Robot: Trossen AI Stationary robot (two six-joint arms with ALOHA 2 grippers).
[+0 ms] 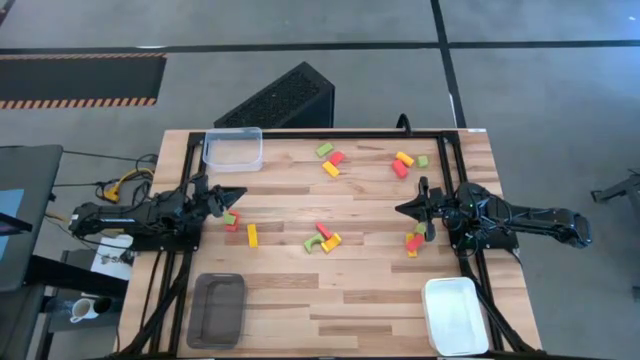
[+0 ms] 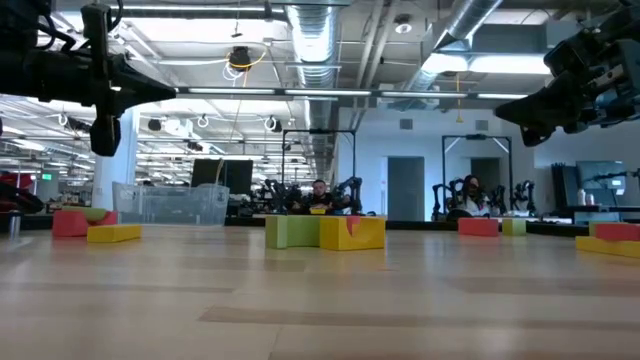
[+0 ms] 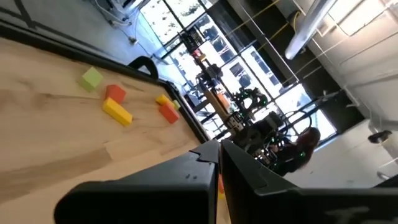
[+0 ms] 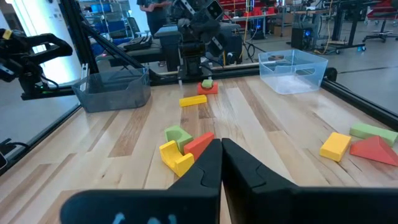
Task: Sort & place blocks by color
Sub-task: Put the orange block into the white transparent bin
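Three trays (image 1: 233, 150) show from above; both grippers (image 1: 236, 193) (image 1: 403, 208) hover pressed together, empty, over blocks (image 1: 325, 238).

The table (image 1: 380, 290) is made of pale wooden planks with visible grain, smooth and faintly sheened. The blocks (image 4: 185, 148) just ahead of the right gripper (image 4: 221, 163) are seen as matt, solid-coloured pieces with smooth faces. Beyond them, a clear tray (image 4: 292, 70) is formed of glossy transparent plastic, and a dark grey tray (image 4: 114, 90) of smoky translucent plastic. The gripper fingers are finished in matt black.
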